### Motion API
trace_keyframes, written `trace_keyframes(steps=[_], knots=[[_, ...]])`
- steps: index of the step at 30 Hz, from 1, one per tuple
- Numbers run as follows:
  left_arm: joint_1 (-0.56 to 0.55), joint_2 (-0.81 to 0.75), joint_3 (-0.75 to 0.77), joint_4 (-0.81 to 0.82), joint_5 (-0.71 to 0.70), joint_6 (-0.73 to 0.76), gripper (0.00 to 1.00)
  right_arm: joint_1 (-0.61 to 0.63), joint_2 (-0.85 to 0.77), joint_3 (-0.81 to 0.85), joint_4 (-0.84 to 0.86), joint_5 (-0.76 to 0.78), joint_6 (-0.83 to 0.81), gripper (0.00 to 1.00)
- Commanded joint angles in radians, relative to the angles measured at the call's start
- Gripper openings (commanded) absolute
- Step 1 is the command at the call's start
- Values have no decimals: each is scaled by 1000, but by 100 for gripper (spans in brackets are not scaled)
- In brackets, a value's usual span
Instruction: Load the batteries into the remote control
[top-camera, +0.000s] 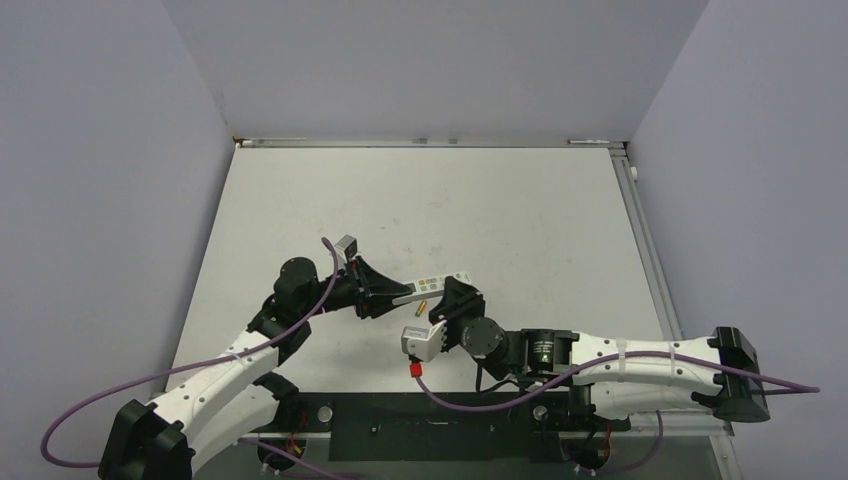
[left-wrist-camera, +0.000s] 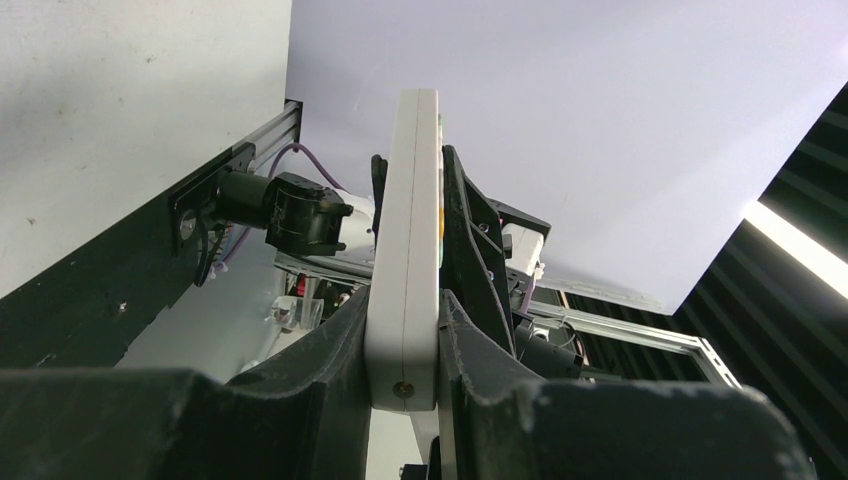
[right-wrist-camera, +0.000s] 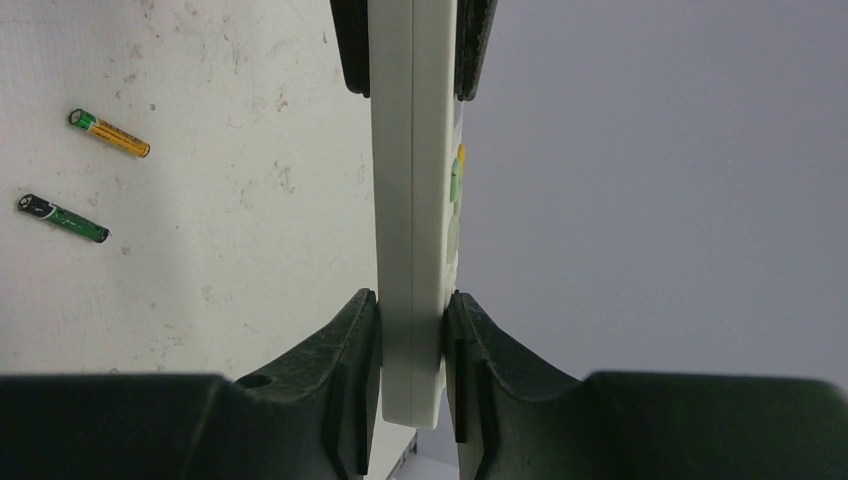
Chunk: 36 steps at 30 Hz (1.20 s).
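Observation:
The white remote control (top-camera: 432, 287) hangs above the table's middle, held at both ends. My left gripper (top-camera: 393, 297) is shut on its left end; in the left wrist view the remote control (left-wrist-camera: 405, 250) stands edge-on between the fingers of that left gripper (left-wrist-camera: 403, 315). My right gripper (right-wrist-camera: 412, 325) is shut on the other end, pads pressing both faces of the remote control (right-wrist-camera: 410, 200), whose coloured buttons face up. Two batteries lie loose on the table: a gold-orange one (right-wrist-camera: 108, 133) and a dark one (right-wrist-camera: 62, 218). Only the gold battery (top-camera: 422, 308) shows from above, just below the remote.
Grey walls close in the white table (top-camera: 420, 200) on three sides, with an aluminium rail (top-camera: 430, 142) along its far edge. A black mounting strip (top-camera: 430, 415) with the arm bases runs along the near edge. Purple cables trail from both arms.

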Motion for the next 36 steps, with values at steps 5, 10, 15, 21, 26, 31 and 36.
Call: trace_keyframes(steps=[5,10,15,21,26,31,36], knots=[[-2,14,-13,85,29,8,2,-58,-83,-7,40,-13,66,8],[-2,27,-10,111,29,5,32,-99,-108,18,-23,-68,121,8],[3,22,-2,129,22,11,52,-123,-133,48,-95,-106,167,8],[14,24,14,146,22,32,69,-138,-154,110,-206,-141,255,8],[23,34,48,149,38,92,73,-191,-129,217,-347,-215,406,8],[24,29,86,107,51,173,79,-243,-109,301,-448,-310,518,8],[24,30,125,75,81,258,81,-327,-96,366,-512,-484,634,8]])
